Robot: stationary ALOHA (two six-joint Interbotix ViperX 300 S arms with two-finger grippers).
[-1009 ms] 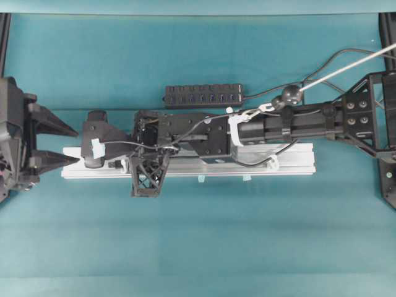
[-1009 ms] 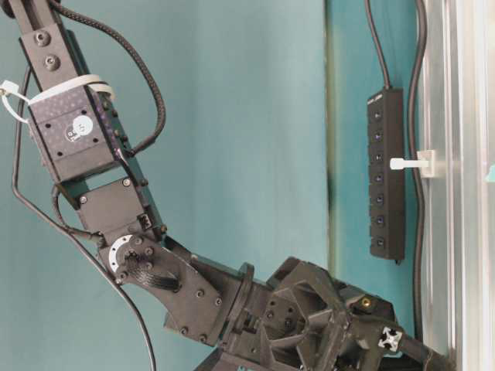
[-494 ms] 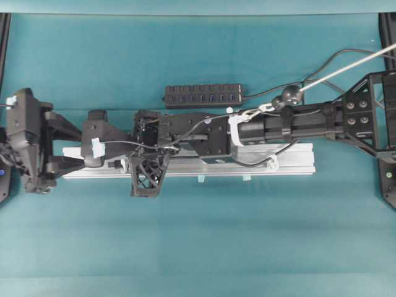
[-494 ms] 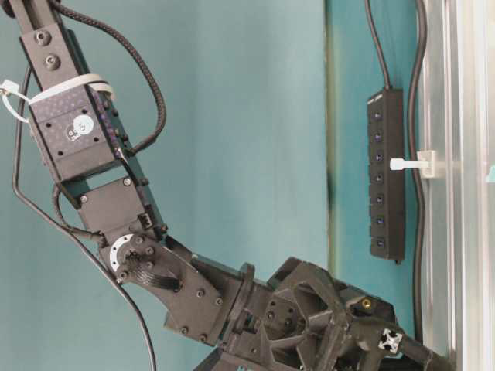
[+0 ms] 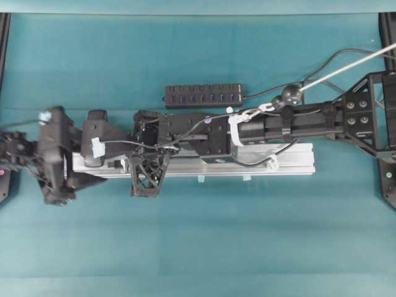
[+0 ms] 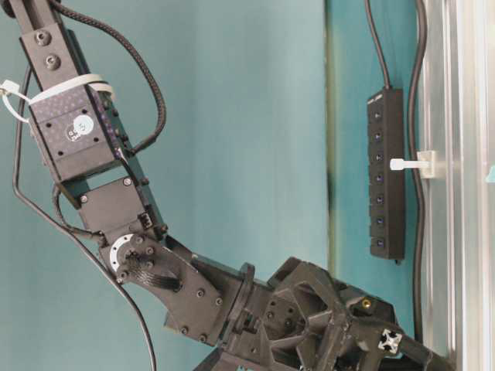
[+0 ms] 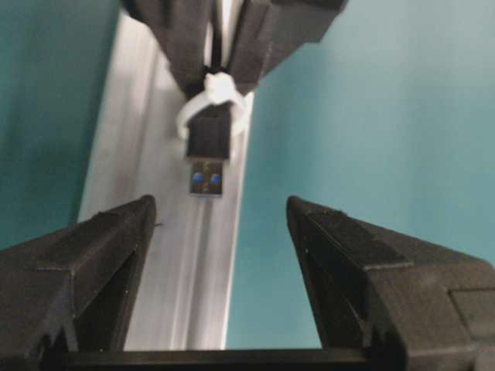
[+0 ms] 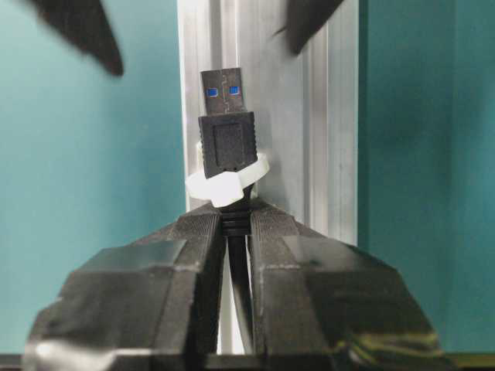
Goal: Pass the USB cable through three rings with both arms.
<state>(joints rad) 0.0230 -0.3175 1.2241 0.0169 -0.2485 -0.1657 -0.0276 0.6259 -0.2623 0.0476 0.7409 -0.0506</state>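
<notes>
The USB cable's black plug with its silver tip pokes through a small white ring on the rail. My right gripper is shut on the USB cable just behind that ring. In the left wrist view the same plug and ring face my left gripper, which is open, with the plug a short way beyond its tips and nothing between them. From overhead, the left gripper meets the right gripper at the rail's left end. Another ring stands near the rail's right end.
The silver aluminium rail lies across the middle of the teal table, with the right arm stretched over it. A black multi-port hub lies behind the rail. At table level, a black cord runs past a ring beside the hub.
My left arm has moved right to the rail's left end, and its jaws have spread a little wider. The right arm and the plug have stayed still.
</notes>
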